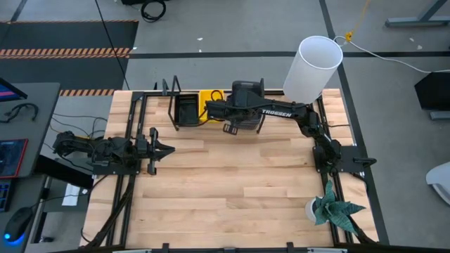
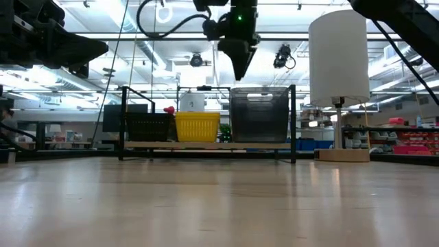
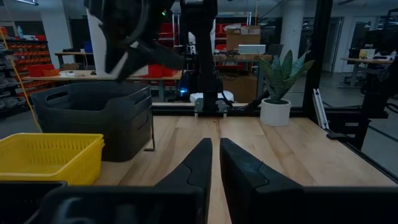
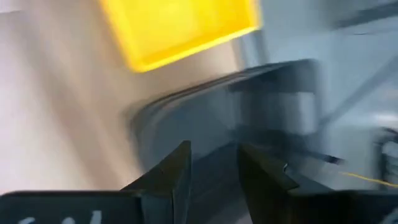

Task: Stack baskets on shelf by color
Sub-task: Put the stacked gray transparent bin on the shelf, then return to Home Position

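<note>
Shelf: the shelf (image 2: 206,145) runs along the table's far edge, with black brackets; its long axis lies crosswise in the high view.
Baskets: on the shelf stand a black basket (image 2: 148,127), a yellow basket (image 2: 197,126) and a grey basket (image 2: 259,114), side by side in that order. How many are nested in each stack cannot be told.
Right gripper: the right gripper (image 2: 239,67) hangs above the grey basket, tips pointing down, with open air between tips and rim in the low view. Its fingers (image 4: 176,168) stand a little apart and hold nothing.
Key relation: the grey basket lies straight below the right fingers; the yellow basket sits just to one side of them, the black one beyond that. The right arm is far nearer the shelf than the left.
Left gripper: the left gripper (image 1: 160,149) waits high over the table's left side, well apart from the shelf, pointing across the table. Its fingers (image 3: 194,168) are nearly pressed together, empty.
Judgement: all baskets in view are already on the shelf, sorted by colour, so the task looks near its end.
Views: only the low view shows the gap between tips and rim. The high view hides the grey basket under the arm. The right wrist view is smeared but shows the grey rim (image 4: 217,87) ahead of the fingers.
</note>
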